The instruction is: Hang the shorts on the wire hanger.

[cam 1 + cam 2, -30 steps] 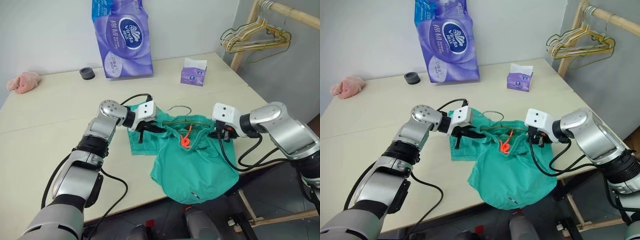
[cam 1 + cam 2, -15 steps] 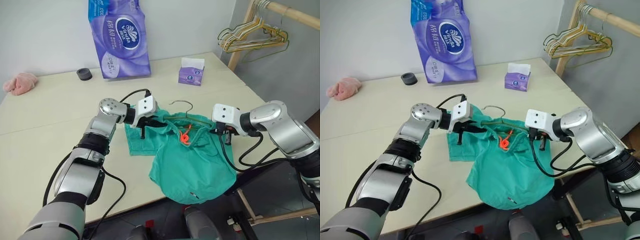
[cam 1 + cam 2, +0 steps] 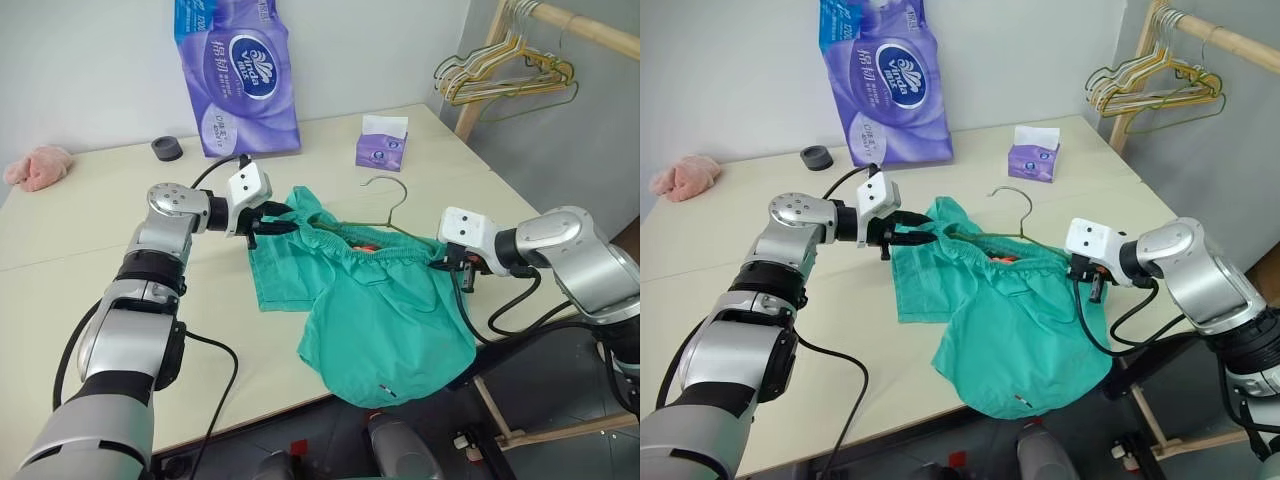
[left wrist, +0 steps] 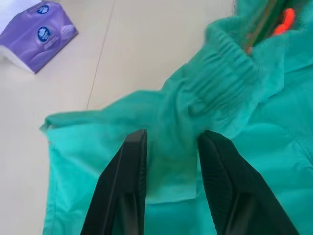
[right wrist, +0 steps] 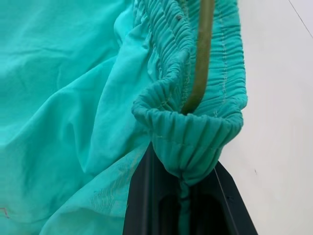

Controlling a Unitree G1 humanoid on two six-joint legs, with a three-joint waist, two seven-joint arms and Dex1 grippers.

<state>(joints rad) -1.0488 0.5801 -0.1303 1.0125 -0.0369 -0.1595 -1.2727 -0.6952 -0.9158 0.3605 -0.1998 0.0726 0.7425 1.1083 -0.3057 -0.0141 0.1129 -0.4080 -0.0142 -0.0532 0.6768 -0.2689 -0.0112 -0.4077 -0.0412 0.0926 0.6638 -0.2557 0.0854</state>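
Right gripper (image 3: 1092,284) clamps shorts (image 3: 1015,330) at the waistband's 3 o'clock end; left gripper (image 3: 910,228) fingers parted, fabric between them at the 9 o'clock end. Wire hanger (image 3: 1012,215) threaded inside the waistband, long axis 9-to-3, hook pointing 12. Shorts drape over table (image 3: 760,260) edge.

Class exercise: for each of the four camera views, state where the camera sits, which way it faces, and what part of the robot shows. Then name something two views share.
Left eye and right eye: on the head, facing forward and down at the table; both arms show.
Left wrist: along the left tool, fingers apart over the shorts.
Right wrist: along the right tool, shut on the shorts' waistband, with the wire hanger inside it.
Shared: both wrist views show the waistband and hanger.
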